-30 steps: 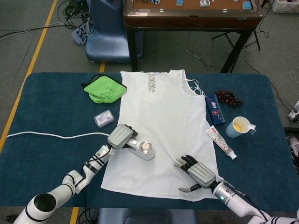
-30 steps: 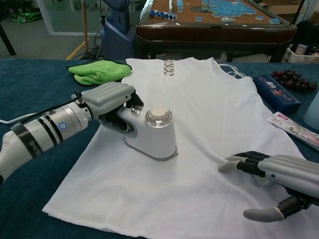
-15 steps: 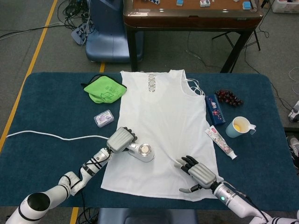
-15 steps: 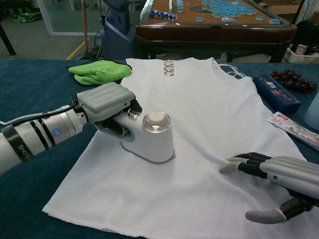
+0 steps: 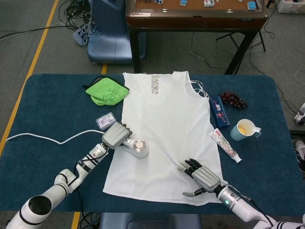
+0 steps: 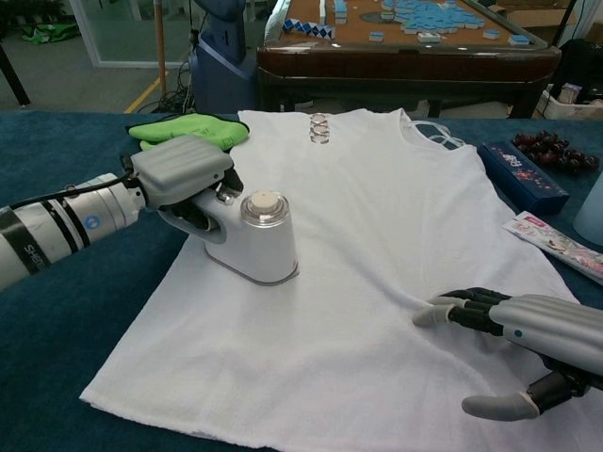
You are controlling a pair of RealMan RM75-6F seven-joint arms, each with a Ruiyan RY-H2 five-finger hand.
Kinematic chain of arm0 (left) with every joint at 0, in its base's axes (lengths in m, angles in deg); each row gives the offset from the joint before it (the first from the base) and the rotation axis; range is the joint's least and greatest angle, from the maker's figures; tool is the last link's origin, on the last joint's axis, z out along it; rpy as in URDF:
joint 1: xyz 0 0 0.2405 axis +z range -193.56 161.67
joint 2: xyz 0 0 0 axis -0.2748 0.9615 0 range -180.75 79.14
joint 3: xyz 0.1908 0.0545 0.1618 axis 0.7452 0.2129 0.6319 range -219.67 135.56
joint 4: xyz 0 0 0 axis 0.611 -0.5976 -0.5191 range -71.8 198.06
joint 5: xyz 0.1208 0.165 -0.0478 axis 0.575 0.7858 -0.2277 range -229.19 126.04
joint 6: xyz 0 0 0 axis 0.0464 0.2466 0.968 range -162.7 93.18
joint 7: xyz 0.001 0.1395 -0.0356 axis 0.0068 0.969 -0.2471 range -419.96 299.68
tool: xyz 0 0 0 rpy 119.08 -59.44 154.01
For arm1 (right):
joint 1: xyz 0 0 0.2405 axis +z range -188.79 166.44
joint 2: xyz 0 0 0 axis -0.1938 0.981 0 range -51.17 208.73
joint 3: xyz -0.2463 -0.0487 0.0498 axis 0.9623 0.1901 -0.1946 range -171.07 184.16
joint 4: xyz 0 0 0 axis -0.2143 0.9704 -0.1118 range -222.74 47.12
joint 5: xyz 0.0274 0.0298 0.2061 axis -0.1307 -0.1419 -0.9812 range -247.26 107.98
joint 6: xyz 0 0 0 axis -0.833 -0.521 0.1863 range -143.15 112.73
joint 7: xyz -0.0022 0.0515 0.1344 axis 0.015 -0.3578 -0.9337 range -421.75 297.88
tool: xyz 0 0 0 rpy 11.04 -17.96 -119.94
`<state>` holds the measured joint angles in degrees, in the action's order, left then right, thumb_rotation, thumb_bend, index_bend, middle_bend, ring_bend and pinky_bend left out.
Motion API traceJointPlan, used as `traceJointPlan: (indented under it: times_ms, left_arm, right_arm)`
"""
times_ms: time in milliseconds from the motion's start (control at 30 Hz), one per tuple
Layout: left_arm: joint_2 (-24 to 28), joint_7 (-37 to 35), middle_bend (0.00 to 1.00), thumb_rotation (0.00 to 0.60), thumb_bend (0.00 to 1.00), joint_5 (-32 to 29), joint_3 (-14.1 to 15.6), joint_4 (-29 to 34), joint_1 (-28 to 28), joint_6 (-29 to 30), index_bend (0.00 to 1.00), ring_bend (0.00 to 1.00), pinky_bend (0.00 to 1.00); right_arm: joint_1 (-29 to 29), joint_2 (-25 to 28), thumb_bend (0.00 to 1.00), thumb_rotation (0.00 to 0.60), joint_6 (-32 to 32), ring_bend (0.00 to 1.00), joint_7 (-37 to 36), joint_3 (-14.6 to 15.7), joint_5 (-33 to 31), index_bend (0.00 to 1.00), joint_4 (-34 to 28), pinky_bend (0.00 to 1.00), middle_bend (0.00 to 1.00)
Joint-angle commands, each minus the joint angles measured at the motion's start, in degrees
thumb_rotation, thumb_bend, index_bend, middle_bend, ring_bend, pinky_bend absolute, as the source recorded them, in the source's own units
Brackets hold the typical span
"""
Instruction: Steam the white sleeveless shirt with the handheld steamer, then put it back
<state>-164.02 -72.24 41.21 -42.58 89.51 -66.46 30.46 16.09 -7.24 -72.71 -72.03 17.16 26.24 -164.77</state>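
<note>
Right now I am seeing the white sleeveless shirt lying spread flat on the dark blue surface, neckline away from me and hem toward me. My left robot hand is gripping the handle of the white handheld steamer, its fingers wrapped around the grip, and the steamer is sitting base-down on the shirt's left part, just inside the side edge and about midway between armhole and hem. In the chest view the same steamer is standing upright with its round cap facing up, and the left robot hand is covering the handle from above. A white cord is trailing across the surface toward the left edge. My right robot hand is resting on the shirt near the lower right corner, holding nothing, with its dark fingers spread and lying flat on the cloth and the thumb sticking out toward the hem. Off the shirt to the left are lying a green cloth and a small clear box; to the right are lying a bunch of dark grapes, a blue carton, a tube and a light blue cup.
</note>
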Motion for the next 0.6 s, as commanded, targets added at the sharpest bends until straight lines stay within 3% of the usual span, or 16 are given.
traceJointPlan:
  times_ms: [33,267,600]
  left_arm:
    - [-0.19,-1.61,0.7,0.6,0.22,-0.78,-0.48,-2.35,-0.06,-0.8,0.8,0.58,0.62]
    - [-0.99,-5.22,0.7,0.6,0.22,-2.35,-1.55,-2.91,-0.13,-2.02,0.8,0.58,0.62]
    - [-2.57,-4.73,0.7,0.6,0.22,-3.23,-2.7,2.12,-1.81,-3.36,0.8,0.58,0.62]
  right_arm:
    - [0.01,0.02,0.0,0.221,0.04,0.0,0.07,0.0,-0.03,0.05,-0.04,0.0,0.09]
    - [0.19,-0.18,0.0,0.222,0.62,0.0,0.31,0.01,-0.22,0.05,-0.14,0.0,0.09]
    - [-0.11,0.16,0.0,0.222,0.35,0.0,0.6,0.27,-0.26,0.05,-0.53,0.0,0.09]
